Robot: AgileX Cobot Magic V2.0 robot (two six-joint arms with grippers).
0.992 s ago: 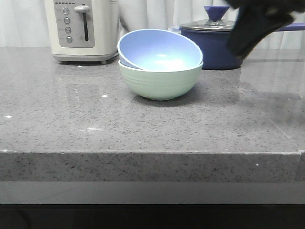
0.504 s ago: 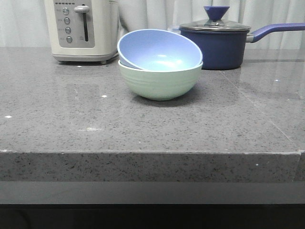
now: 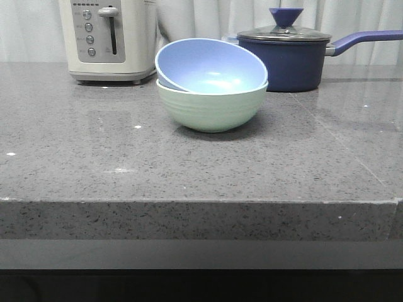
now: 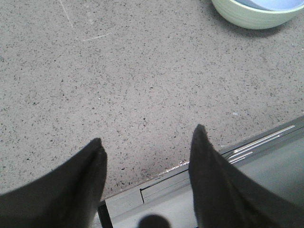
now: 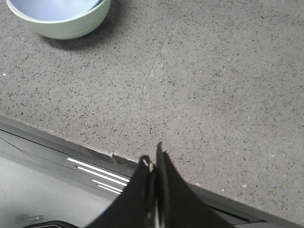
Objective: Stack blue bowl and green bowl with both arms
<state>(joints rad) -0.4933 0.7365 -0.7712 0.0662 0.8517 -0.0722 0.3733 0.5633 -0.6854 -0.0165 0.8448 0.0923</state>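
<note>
The blue bowl (image 3: 211, 64) sits tilted inside the green bowl (image 3: 211, 108) near the middle of the grey counter in the front view. Both bowls also show in the left wrist view, blue bowl (image 4: 268, 4) inside green bowl (image 4: 251, 16), and in the right wrist view, blue bowl (image 5: 52, 8) inside green bowl (image 5: 71, 26). My left gripper (image 4: 147, 137) is open and empty over the counter's front edge, far from the bowls. My right gripper (image 5: 153, 156) is shut and empty, also over the front edge. Neither arm shows in the front view.
A cream toaster (image 3: 108, 39) stands at the back left. A dark navy lidded saucepan (image 3: 286, 55) with a long handle stands at the back right behind the bowls. The counter's front edge (image 3: 201, 201) drops off toward me.
The black arm that hung at the upper right in front of the saucepan earlier has left the front view. The bowls have not moved.
</note>
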